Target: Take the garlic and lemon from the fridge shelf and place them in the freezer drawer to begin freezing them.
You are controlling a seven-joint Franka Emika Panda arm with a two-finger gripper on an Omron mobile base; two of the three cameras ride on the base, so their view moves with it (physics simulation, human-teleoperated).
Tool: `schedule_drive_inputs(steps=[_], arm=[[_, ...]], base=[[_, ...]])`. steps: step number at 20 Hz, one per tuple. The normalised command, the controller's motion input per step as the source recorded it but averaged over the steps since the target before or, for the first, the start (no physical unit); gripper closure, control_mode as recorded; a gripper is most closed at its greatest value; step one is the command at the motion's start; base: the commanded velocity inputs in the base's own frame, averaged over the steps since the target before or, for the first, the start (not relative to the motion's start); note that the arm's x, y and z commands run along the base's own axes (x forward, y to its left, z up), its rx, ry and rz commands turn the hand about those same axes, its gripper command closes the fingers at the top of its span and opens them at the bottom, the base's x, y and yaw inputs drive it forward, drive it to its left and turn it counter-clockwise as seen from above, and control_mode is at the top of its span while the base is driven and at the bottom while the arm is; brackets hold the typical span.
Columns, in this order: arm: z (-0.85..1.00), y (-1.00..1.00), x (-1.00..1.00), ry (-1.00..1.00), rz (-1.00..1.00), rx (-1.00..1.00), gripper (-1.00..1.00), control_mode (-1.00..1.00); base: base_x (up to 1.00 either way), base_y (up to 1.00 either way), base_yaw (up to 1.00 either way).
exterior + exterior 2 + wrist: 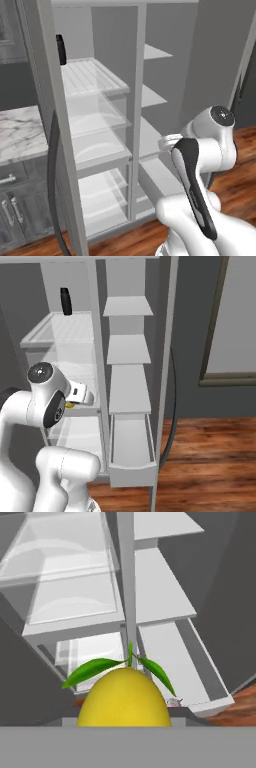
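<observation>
The lemon (pixel 124 698) sits right at the claw in the hand view, big and yellow with green leaves sprouting from its top, so close that it looks to be grasped, though the fingertips themselves are hidden behind it and I cannot tell for sure how the jaws stand. From the right base view a sliver of that yellow (pixel 70 404) peeks out just under the white wrist, level with the lower part of the open fridge. Beyond and below the claw lies the freezer drawer (pixel 220 688), pulled out, pale and plain-walled; a tiny pinkish-white speck that may be the garlic (pixel 174 702) rests at its near corner, just beside the lemon's right edge. The same drawer (pixel 131 472) juts out low in the fridge, to the right of the arm. Well above the claw, the ribbed fridge shelf (pixel 92 80) spans the left compartment, with a dark bottle (pixel 65 301) standing at its back.
</observation>
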Motion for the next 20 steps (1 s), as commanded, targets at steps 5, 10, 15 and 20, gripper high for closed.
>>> schedule_drive_inputs(steps=[5, 10, 15, 20], arm=[[-0.27, -0.13, 0.0, 0.05, -0.06, 0.02, 1.0, -1.0], [-0.79, -0.36, 0.62, 0.25, -0.18, 0.03, 1.0, -1.0], [-0.86, -0.21, 0.66, 0.26, -0.19, 0.02, 1.0, -1.0], [-0.99, 0.0, 0.18, 0.15, -0.12, 0.0, 1.0, -1.0]], base=[[0.01, -0.18, -0.1], [0.0, 0.0, 0.0], [0.0, 0.0, 0.0], [0.0, 0.0, 0.0]])
